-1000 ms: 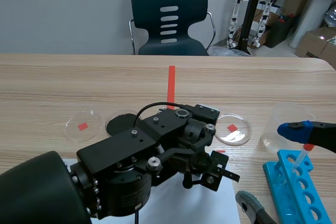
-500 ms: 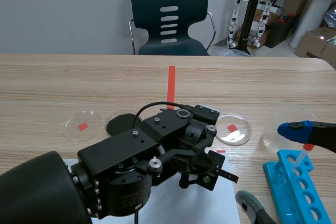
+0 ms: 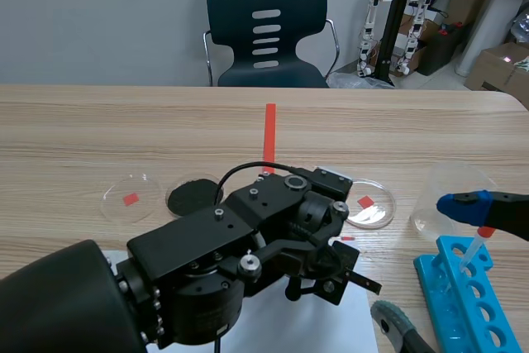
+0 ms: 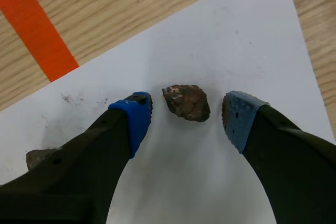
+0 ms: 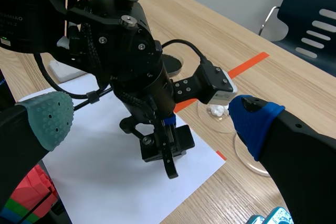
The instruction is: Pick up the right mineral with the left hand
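Note:
In the left wrist view a rough brown mineral [image 4: 186, 102] lies on the white paper [image 4: 226, 40]. My left gripper [image 4: 187, 115] is open right over it, one blue pad [image 4: 135, 119] on each side and not touching the stone. A second brown mineral [image 4: 38, 157] peeks out from behind one left finger. In the scene view the bulky left arm hides both stones, and its gripper [image 3: 332, 274] points down at the paper [image 3: 273, 320]. My right gripper [image 3: 426, 262] stands open at the right, holding nothing.
Beyond the paper stand a clear petri dish [image 3: 130, 196], a dark-filled dish [image 3: 192, 194] and another clear dish [image 3: 368, 202]. A clear cup [image 3: 450, 192] and a blue tube rack [image 3: 463, 303] are at the right. A chair [image 3: 266, 31] stands behind the table.
The left arm has barely moved over the paper. The right gripper has stayed where it was.

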Controlling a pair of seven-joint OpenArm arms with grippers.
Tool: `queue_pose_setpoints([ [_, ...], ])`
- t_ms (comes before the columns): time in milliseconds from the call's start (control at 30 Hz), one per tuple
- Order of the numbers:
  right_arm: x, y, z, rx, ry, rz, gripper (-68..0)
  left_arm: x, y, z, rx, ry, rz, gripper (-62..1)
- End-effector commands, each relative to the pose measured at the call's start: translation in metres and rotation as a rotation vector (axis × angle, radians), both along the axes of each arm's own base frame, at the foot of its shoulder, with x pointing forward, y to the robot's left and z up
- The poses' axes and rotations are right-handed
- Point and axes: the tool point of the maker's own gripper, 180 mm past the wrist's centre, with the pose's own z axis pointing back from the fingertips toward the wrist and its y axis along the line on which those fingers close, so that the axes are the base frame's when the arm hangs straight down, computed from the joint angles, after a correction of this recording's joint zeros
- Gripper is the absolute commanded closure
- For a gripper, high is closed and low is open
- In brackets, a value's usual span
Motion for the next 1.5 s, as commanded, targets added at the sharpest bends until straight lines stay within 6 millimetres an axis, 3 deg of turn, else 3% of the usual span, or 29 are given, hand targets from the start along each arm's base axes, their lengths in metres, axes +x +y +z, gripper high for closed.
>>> queue_pose_setpoints([
  [0, 0.003, -0.0015, 0.007, 0.013, -0.021, 0.001, -62.1, 0.0001, -0.0156, 0.0097, -0.034, -0.013, -0.017, -27.7],
  [800, 0.003, -0.0015, 0.007, 0.013, -0.021, 0.001, -62.1, 0.0061, -0.0214, 0.0144, -0.059, -0.057, -0.02, -27.1],
  [1133, 0.003, -0.0015, 0.007, 0.013, -0.021, 0.001, -62.1, 0.0032, -0.0186, 0.0088, -0.052, -0.036, -0.014, -21.4],
  [1300, 0.003, -0.0015, 0.007, 0.013, -0.021, 0.001, -62.1, 0.0022, -0.0192, 0.0085, -0.056, -0.03, -0.013, -12.6],
  [1467, 0.003, -0.0015, 0.007, 0.013, -0.021, 0.001, -62.1, 0.0023, -0.0193, 0.0086, -0.056, -0.03, -0.013, -12.6],
])
